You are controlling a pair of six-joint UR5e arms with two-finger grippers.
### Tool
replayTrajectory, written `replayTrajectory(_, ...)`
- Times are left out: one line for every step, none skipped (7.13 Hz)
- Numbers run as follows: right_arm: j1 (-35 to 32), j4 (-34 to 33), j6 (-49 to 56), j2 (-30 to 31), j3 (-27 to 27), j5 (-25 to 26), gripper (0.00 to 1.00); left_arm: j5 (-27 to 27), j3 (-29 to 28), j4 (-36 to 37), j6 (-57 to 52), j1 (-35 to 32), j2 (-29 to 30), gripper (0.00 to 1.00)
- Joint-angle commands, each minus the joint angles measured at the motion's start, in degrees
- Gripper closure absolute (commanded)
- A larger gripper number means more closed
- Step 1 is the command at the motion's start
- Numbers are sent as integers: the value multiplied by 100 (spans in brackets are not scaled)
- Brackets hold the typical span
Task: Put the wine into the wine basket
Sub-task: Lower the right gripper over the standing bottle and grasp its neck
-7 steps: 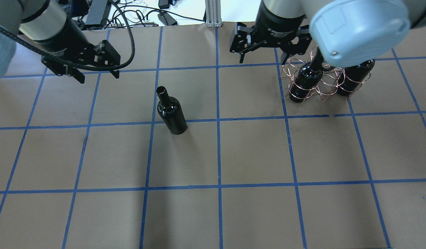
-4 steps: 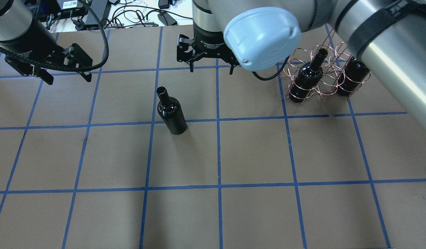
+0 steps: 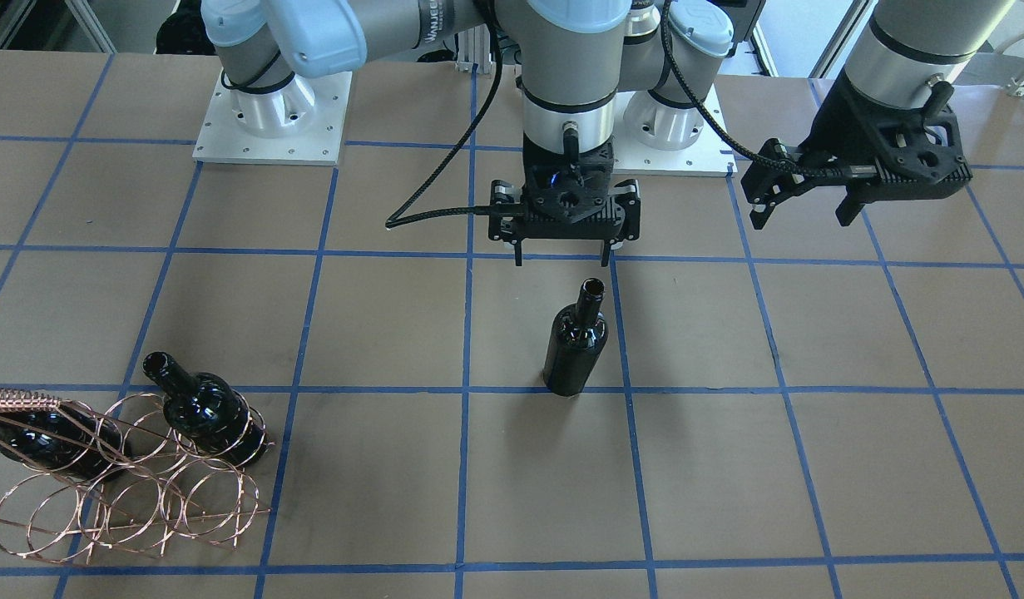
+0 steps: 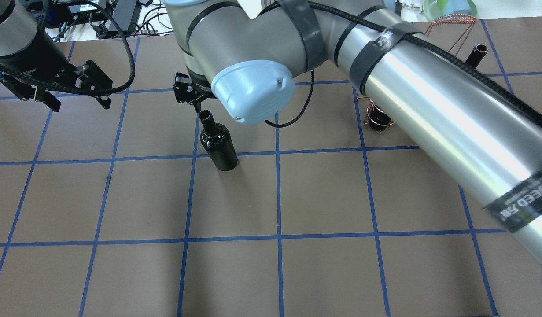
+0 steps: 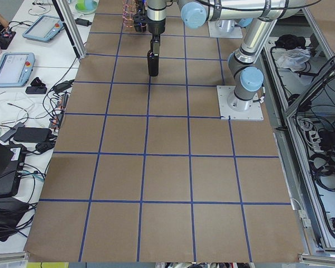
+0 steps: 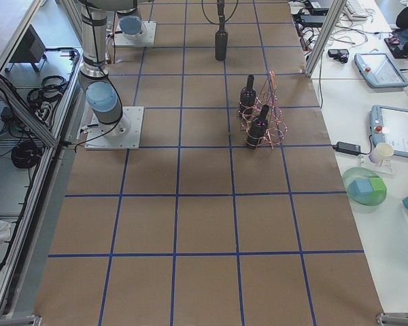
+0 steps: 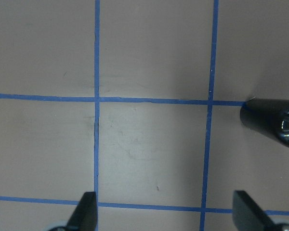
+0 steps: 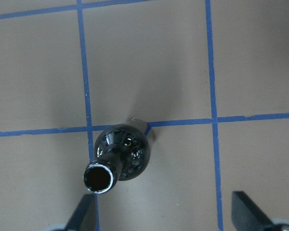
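Note:
A near-black wine bottle (image 3: 574, 345) stands upright and alone on the brown table; it also shows in the overhead view (image 4: 218, 143). My right gripper (image 3: 566, 254) is open and hangs just above and behind the bottle's mouth without touching it. In the right wrist view the bottle (image 8: 118, 159) sits near the left fingertip (image 8: 84, 216). My left gripper (image 3: 803, 212) is open and empty, off to the side; in its wrist view the bottle (image 7: 274, 122) lies at the right edge. The copper wine basket (image 3: 129, 491) holds two other bottles (image 3: 204, 412).
My right arm (image 4: 429, 101) stretches across the overhead view and hides most of the basket, leaving its handle (image 4: 449, 20) in sight. Cables and devices lie beyond the table's far edge (image 4: 121, 17). Blue tape lines grid the table.
My right arm has swung from the basket across to the lone bottle and now hovers over its neck. My left gripper has drawn back further to its own side.

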State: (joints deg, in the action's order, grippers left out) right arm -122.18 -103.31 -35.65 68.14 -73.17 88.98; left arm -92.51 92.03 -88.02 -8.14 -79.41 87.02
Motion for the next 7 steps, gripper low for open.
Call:
replayTrajectory(-227, -13, -152, -143, 31, 50, 0, 5, 8, 4, -4, 4, 8, 0)
replayTrajectory(-228, -13, -179, -256, 31, 32, 0, -4, 8, 4, -4, 13, 8, 0)
replayTrajectory(-228, -66, -170, -362, 31, 41, 4, -4, 8, 4, -4, 13, 8, 0)
replayTrajectory(-228, -266, -144, -415, 31, 49, 4, -4, 8, 4, -4, 5, 8, 0)
replayTrajectory(-228, -347, -118, -503, 66, 50, 4, -4, 8, 4, -4, 13, 8, 0)
replayTrajectory(-228, -417, -126, -608, 75, 50, 4, -4, 8, 21, -4, 5, 8, 0)
replayTrajectory(-210, -435, -100, -609, 83, 50, 8, -4, 8, 13, -4, 4, 8, 0)
